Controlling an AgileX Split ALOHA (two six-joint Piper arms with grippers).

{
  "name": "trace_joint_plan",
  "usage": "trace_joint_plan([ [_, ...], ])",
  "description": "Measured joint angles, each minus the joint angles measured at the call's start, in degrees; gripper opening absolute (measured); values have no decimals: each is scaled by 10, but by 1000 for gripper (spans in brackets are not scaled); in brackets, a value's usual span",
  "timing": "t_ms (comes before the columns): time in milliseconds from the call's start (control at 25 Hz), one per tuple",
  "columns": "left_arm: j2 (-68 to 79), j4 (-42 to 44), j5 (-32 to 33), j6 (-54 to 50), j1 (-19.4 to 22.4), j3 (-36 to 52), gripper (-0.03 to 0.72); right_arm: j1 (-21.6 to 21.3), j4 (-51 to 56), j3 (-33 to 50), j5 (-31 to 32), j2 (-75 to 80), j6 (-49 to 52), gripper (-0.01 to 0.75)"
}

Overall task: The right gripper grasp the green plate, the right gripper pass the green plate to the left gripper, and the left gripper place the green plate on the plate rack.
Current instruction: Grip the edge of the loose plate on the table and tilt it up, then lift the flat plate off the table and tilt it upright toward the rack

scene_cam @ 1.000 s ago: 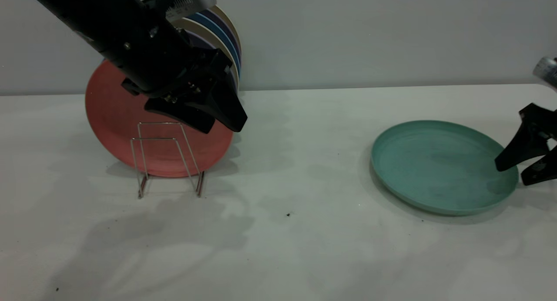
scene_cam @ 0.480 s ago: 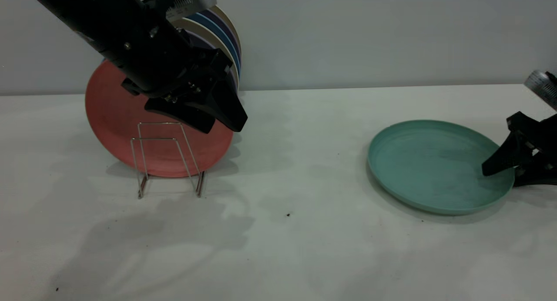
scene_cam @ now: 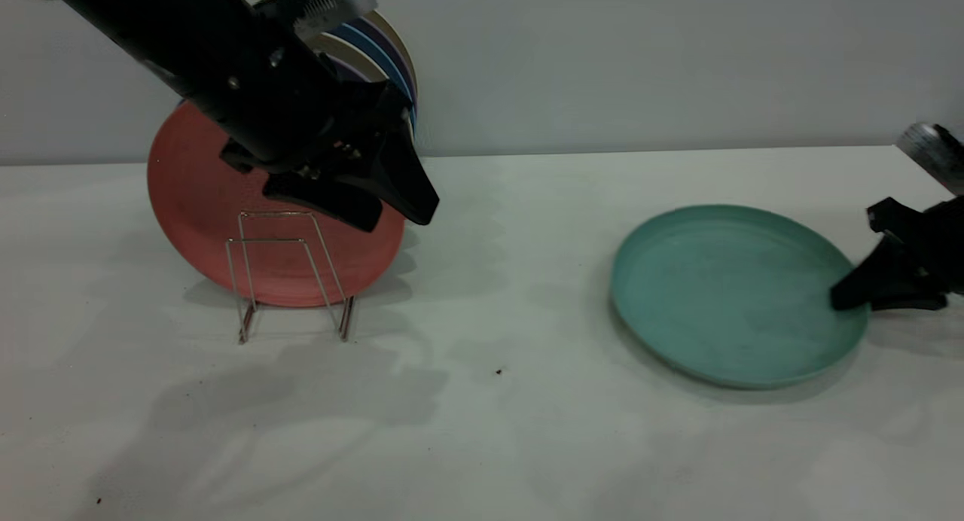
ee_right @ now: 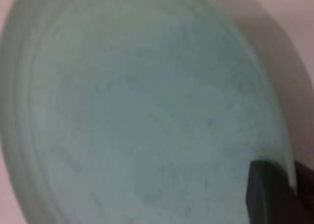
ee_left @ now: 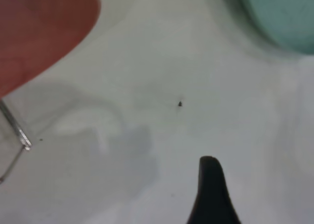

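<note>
The green plate point(scene_cam: 730, 295) lies on the white table at the right and fills the right wrist view point(ee_right: 137, 111). My right gripper point(scene_cam: 847, 301) comes in from the right edge and is shut on the plate's right rim; one finger point(ee_right: 270, 194) rests inside the rim. My left gripper point(scene_cam: 398, 218) hangs open and empty above the plate rack point(scene_cam: 290, 272), in front of the salmon-pink plate point(scene_cam: 196, 197). The left wrist view shows one fingertip point(ee_left: 208, 170), the green plate's edge point(ee_left: 284, 13) far off, and a rack wire point(ee_left: 19, 133).
The pink plate leans upright in the rack. Several more plates point(scene_cam: 392, 54), blue and cream, stand behind it against the grey wall. Bare table point(scene_cam: 497, 318) lies between rack and green plate, with a small dark speck point(scene_cam: 498, 371).
My right gripper closed its jaws onto the green plate's right rim, and the plate slid a little to the left. My left gripper shifted slightly to the right.
</note>
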Motion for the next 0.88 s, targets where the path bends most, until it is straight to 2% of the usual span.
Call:
trace_joint_plan([
  [360, 31, -20, -33, 0, 0, 0, 545, 99, 22, 0, 38, -26, -13, 15],
  [640, 58, -72, -47, 2, 0, 0, 545, 132, 35, 0, 67, -54, -15, 15],
  [880, 63, -153, -54, 66, -6, 0, 545, 154, 39, 0, 80, -55, -16, 15],
])
